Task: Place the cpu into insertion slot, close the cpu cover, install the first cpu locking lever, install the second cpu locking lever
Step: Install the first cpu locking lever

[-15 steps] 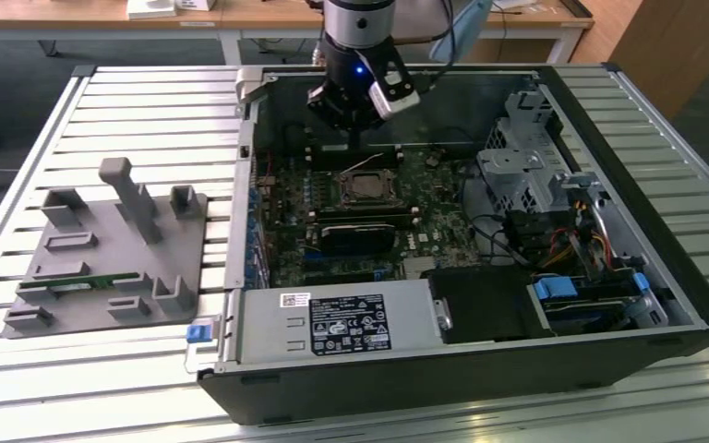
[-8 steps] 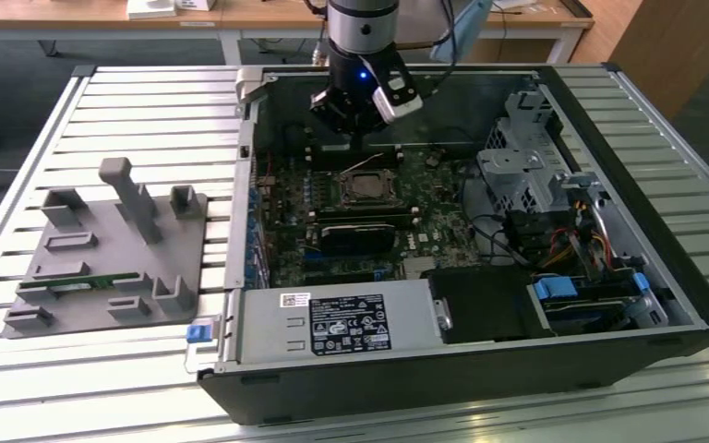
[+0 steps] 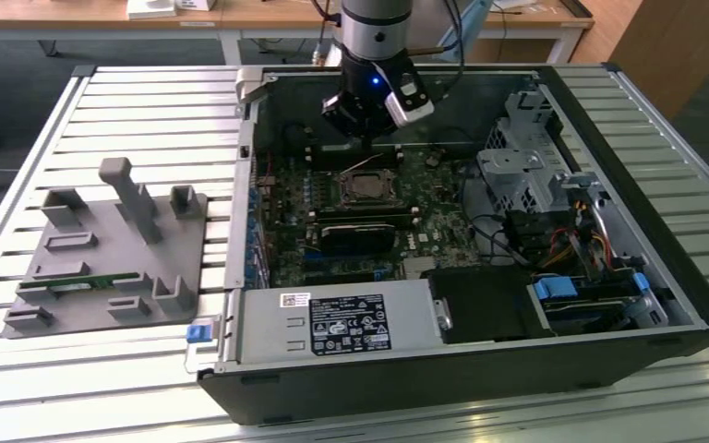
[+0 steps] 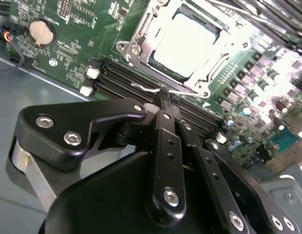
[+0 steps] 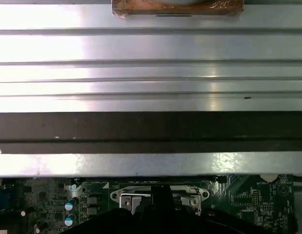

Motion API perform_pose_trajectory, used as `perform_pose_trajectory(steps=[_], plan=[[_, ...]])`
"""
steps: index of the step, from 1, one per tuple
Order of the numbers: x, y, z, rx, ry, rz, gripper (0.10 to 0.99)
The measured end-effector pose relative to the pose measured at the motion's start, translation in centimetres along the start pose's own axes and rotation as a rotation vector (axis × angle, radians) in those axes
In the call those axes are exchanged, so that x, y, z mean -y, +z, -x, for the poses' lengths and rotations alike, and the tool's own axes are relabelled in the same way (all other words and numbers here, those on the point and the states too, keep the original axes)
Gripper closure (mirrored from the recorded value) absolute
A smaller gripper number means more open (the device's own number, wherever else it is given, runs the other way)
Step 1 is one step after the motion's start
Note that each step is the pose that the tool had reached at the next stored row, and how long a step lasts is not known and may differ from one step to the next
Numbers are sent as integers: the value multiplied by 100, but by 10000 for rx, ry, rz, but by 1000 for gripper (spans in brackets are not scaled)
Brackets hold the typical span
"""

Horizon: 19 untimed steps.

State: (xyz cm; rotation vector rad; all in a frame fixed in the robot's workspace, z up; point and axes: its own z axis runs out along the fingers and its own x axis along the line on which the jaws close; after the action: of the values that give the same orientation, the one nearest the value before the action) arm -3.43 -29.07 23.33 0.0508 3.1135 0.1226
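In the second wrist view the black hand fills the lower half of the frame, its two fingers drawn together into a narrow tip. The tip meets a thin silvery locking lever beside the long black memory slots — the wire is not pinched between the fingers. Above the tip, in the upper centre of the frame, the cpu lies flat in the insertion slot, its metal top glaring white. The cpu cover lies closed around it as a silvery frame; the slot's contacts are hidden beneath the chip. A round coin battery sits on the green motherboard at the upper left.

In the exterior view the arm descends from the top centre into the open black computer case, which rests on a ribbed metal surface. The hand hangs just above the socket and cpu, near the frame's centre. A grey fixture block stands on the surface at the left — close beside the case.

In the first wrist view the silvery socket frame appears at the bottom centre, below the case wall.
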Motion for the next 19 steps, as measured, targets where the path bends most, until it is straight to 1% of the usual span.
perform_pose_trajectory(steps=[3,5,13,19], plan=[[-3,43,3,-16,-207,3,980],[-10,61,16,-21,-253,4,980],[-46,124,42,-22,-267,7,980],[-57,172,89,-22,-265,-8,980]])
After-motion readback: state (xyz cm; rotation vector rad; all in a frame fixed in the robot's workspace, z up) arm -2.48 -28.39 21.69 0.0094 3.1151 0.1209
